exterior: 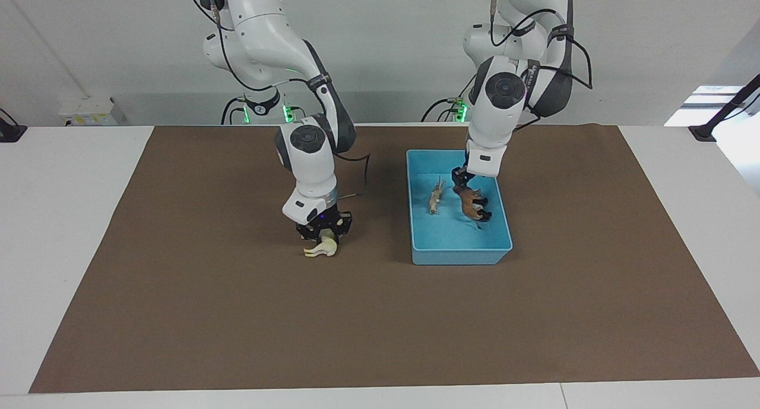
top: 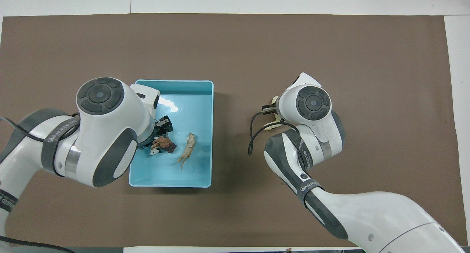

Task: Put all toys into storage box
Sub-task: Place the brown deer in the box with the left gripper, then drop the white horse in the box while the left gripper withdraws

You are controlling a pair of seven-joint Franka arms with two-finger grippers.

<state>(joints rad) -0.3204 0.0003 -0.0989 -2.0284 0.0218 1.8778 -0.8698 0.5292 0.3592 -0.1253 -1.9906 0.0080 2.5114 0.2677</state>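
1. My right gripper (exterior: 323,238), at centre-left of the facing view, is down on the cream long-necked toy (exterior: 321,249) on the brown surface (exterior: 178,278). The toy sits directly under my fingers; they are closing on its upper part, its body sticking out below them.
2. The relation that matters: the storage box (exterior: 460,256) lies sideways from this toy, toward my left arm's end, clear brown surface between them. I judge the next move is lift, then carry across over the rim.
3. My left gripper (exterior: 470,202) is inside the box at centre-right of the facing view, fingers around the brown maned toy (top: 166,145); whether they are squeezing it or released, I cannot tell.
4. The tan big cat (top: 187,151) lies on the box floor, long axis running along the box's length; a black-and-white panda (top: 154,150) peeks out beside the maned toy.
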